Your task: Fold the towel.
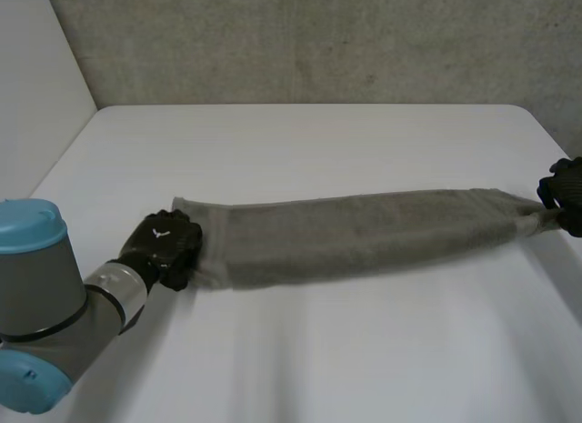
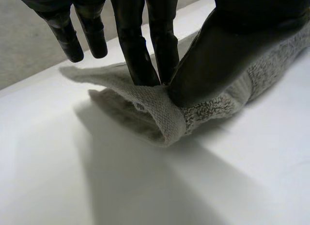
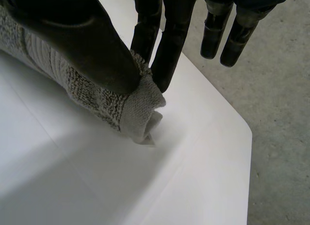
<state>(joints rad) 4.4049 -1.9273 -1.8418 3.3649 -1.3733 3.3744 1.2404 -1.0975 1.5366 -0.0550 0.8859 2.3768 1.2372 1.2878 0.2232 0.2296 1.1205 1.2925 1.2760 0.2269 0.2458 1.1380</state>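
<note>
The left arm (image 1: 45, 305) comes in from the near left corner of the table (image 1: 318, 132). Its left hand (image 1: 164, 248) sits at the left end of the towel (image 1: 364, 234). In the left wrist view this hand is clamped on the cloth: the thumb (image 2: 218, 55) presses the end hem against two fingers (image 2: 138, 51) from the other side. The other fingers stand straight and free beside them, touching nothing. The pinched corner curls over and hangs just clear of the table, with shadow beneath it.

From there the grey towel runs rightward as one long narrow band, bunched lengthwise, across the middle of the table from hand to hand. Whether its middle rests on the surface or hangs just above it I cannot tell.

At the far right edge the right hand (image 1: 566, 194) holds the towel's other end, which narrows to a gathered point there. In the right wrist view the thumb (image 3: 82, 46) nips the end hem against two fingers, and the remaining fingers point straight, off the cloth. This end is near the table's right corner, with grey floor (image 3: 281, 113) beyond it.
</note>
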